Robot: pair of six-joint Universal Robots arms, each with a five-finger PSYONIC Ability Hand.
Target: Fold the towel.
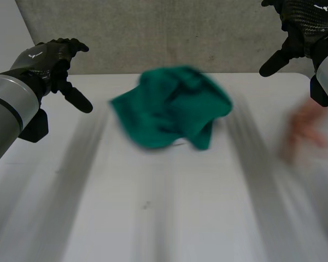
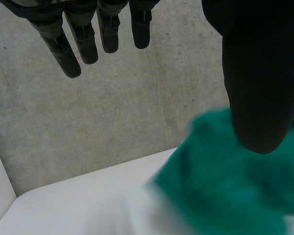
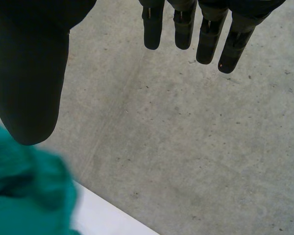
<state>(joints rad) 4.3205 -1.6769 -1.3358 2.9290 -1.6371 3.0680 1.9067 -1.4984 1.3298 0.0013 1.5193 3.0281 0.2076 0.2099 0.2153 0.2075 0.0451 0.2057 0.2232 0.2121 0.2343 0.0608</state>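
A green towel (image 1: 172, 106) lies crumpled in a heap at the far middle of the white table (image 1: 153, 218). My left hand (image 1: 46, 63) hovers above the table's far left, well apart from the towel, open with straight fingers (image 2: 71, 46) and thumb (image 2: 259, 83). My right hand (image 1: 298, 27) is raised at the far right, also open, its fingers (image 3: 206, 34) straight and empty. The towel (image 2: 230, 191) lies below the left thumb in the left wrist view. In the right wrist view the towel (image 3: 24, 196) sits below the right thumb (image 3: 32, 78).
A person's hand (image 1: 303, 131) is over the table's right side, near my right arm. A grey concrete wall (image 1: 153, 33) stands behind the table's far edge.
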